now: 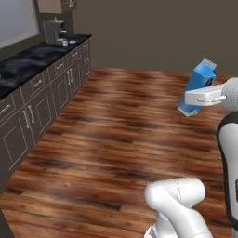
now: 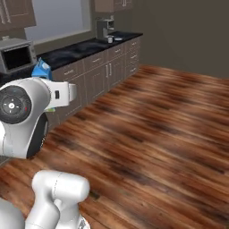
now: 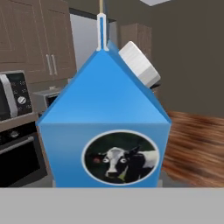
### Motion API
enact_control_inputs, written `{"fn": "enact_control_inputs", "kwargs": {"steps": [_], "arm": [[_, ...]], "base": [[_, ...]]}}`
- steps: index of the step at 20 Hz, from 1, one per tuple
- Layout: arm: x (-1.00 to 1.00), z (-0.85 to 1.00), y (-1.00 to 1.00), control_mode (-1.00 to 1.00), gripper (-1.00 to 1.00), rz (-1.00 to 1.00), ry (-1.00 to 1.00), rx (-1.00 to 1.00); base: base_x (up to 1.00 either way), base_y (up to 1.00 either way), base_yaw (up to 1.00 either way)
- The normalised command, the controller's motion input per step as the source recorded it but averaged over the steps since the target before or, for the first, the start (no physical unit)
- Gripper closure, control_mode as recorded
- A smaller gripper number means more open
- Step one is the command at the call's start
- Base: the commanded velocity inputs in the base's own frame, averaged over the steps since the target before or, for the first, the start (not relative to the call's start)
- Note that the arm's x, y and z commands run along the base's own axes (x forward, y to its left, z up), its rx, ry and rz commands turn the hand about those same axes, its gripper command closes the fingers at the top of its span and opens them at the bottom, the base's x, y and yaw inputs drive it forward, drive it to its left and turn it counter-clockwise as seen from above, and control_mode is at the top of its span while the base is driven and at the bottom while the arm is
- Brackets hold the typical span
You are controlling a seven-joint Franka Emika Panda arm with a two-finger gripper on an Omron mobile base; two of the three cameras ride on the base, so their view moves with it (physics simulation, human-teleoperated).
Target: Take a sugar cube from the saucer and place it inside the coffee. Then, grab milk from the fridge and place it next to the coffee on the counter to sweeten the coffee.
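The milk is a blue gable-top carton, held up in the air over the wooden floor with my gripper shut on its lower part. In the hand view the milk shows a cow picture and a white cap, and it hides my fingertips. Its blue top peeks out behind my arm. Far down the black counter the white coffee mug stands by the saucer. The right base view has the mug and saucer there too. The sugar cube is too small to make out. The fridge is out of view.
A dark coffee machine stands at the counter's far end. Brown cabinets run below the worktop. A microwave sits on the counter near my arm, with a black oven beneath it. Wooden floor stretches ahead.
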Motion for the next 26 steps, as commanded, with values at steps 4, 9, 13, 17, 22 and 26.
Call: {"fn": "enact_control_inputs", "kwargs": {"steps": [4,9,13,17,22,26], "arm": [[0.00,0.00,0.00,1.00,1.00,0.00,0.00,0.00],[0.00,0.00,0.00,1.00,1.00,0.00,0.00,0.00],[0.00,0.00,0.00,1.00,1.00,0.00,0.00,0.00],[0.00,0.00,0.00,1.00,1.00,0.00,0.00,0.00],[0.00,0.00,0.00,1.00,1.00,0.00,0.00,0.00],[0.00,0.00,0.00,1.00,1.00,0.00,0.00,0.00]], "base": [[1.00,-0.09,0.02],[1.00,-0.10,0.08],[1.00,-0.14,0.16],[1.00,-0.19,0.19],[1.00,-0.17,0.23],[1.00,-0.18,0.28]]}}
